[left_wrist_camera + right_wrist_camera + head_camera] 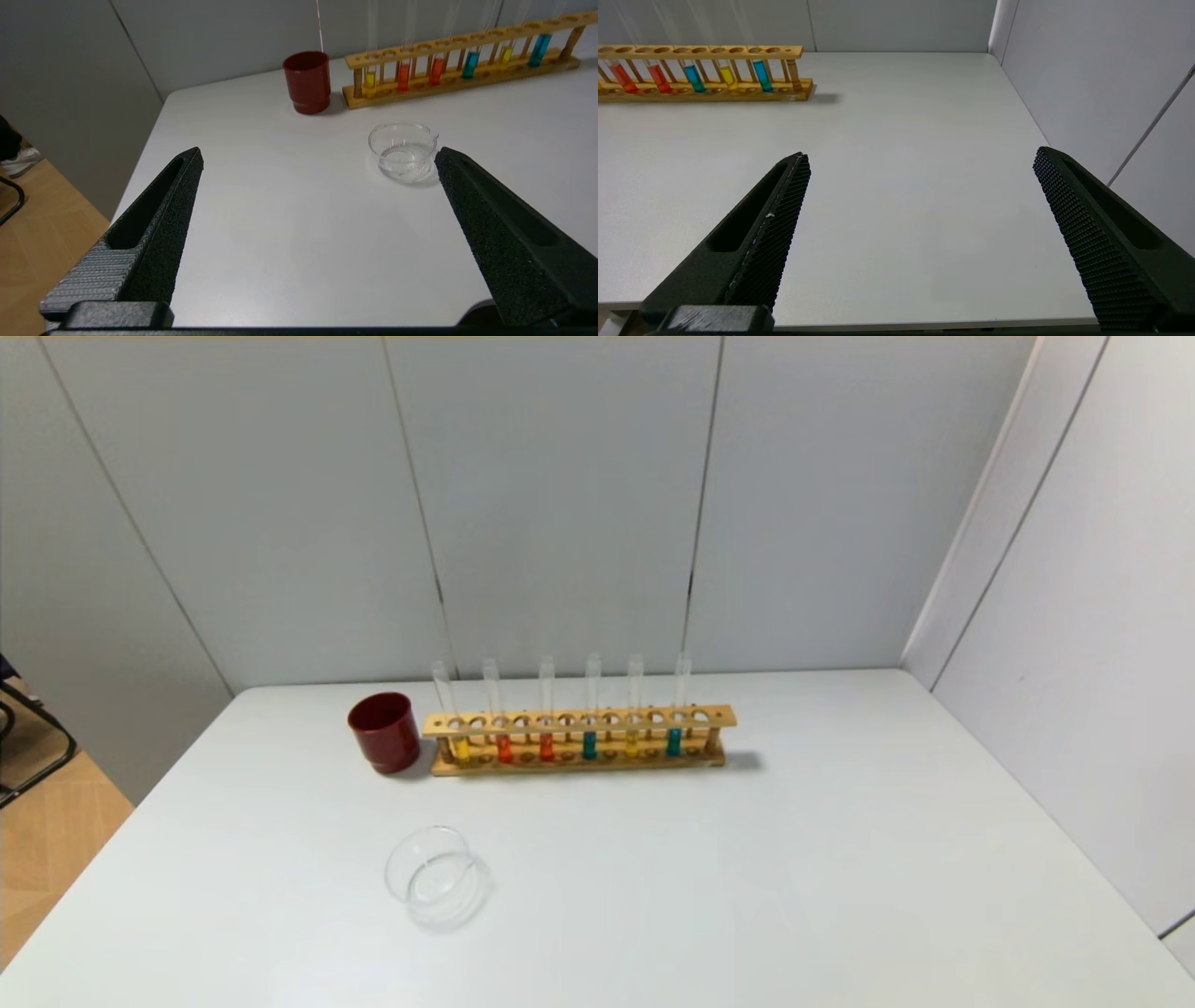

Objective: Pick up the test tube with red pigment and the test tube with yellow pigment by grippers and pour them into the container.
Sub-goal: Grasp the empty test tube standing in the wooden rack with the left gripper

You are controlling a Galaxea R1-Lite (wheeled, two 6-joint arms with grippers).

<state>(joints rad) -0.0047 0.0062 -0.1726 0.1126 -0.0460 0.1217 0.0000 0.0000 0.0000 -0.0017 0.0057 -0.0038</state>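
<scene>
A wooden rack [579, 719] at the table's back holds several upright tubes. From its left end: a bright yellow tube [460, 748], two red-orange tubes [504, 748] [546, 747], a teal one, a paler yellow tube [632, 744], a teal one. The clear glass container [436, 877] stands empty in front of the rack's left end. Neither gripper shows in the head view. My left gripper [317, 156] is open and empty above the table's near left, with the container [402, 150] by one fingertip. My right gripper [920, 156] is open and empty over the table's near right.
A dark red cup [384, 732] stands against the rack's left end, also in the left wrist view [307, 81]. Grey panel walls close the back and right sides. The table's left edge drops to a wooden floor [47, 831].
</scene>
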